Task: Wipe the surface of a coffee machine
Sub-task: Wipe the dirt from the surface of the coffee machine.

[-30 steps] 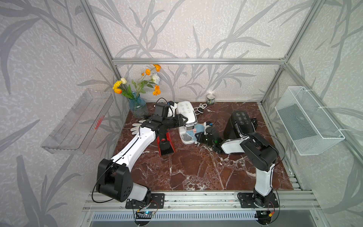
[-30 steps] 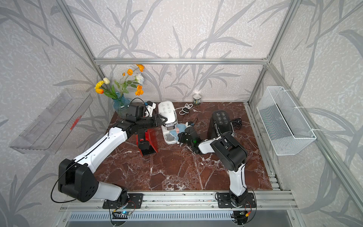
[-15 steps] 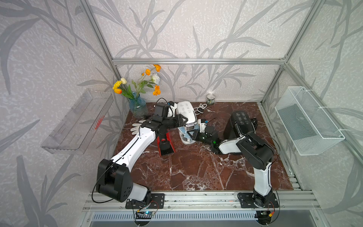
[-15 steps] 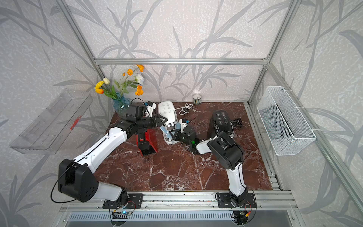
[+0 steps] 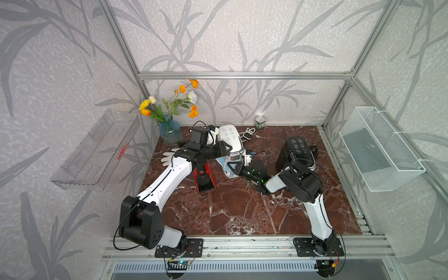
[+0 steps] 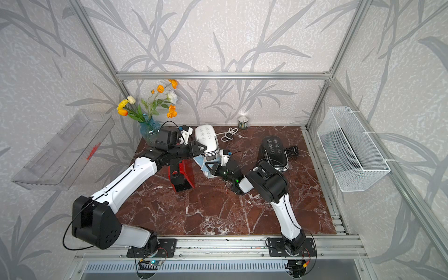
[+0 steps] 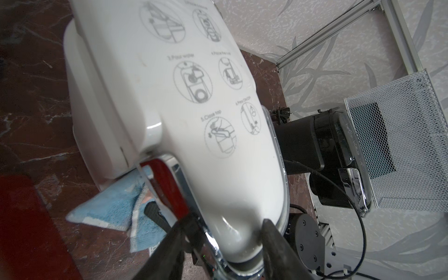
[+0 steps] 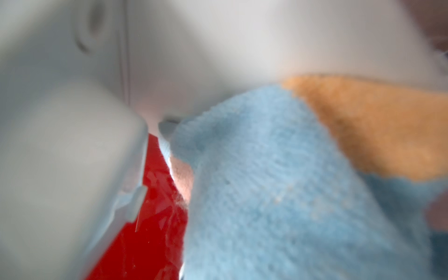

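A white coffee machine (image 5: 230,139) (image 6: 206,138) stands at the back of the marble table, with printed diagrams on its lid (image 7: 194,109). My left gripper (image 5: 226,149) (image 7: 226,225) is shut on the rounded front end of that lid, one finger on each side. My right gripper (image 5: 232,167) (image 6: 209,168) reaches in low from the right, shut on a blue cloth (image 5: 223,163) (image 7: 114,206). The cloth is pressed against the machine's front below the head. In the right wrist view the cloth (image 8: 278,181), blue with an orange patch, hides the jaws.
A red machine (image 5: 203,177) stands just left of the cloth, under my left arm. A black coffee machine (image 5: 299,150) is at the right. A flower vase (image 5: 169,131), a white glove (image 5: 169,155), a small can (image 5: 260,121) and a white cable (image 5: 248,134) sit along the back.
My right gripper has moved left with the cloth, in under the white machine's head. The left arm and the machine have stayed put.
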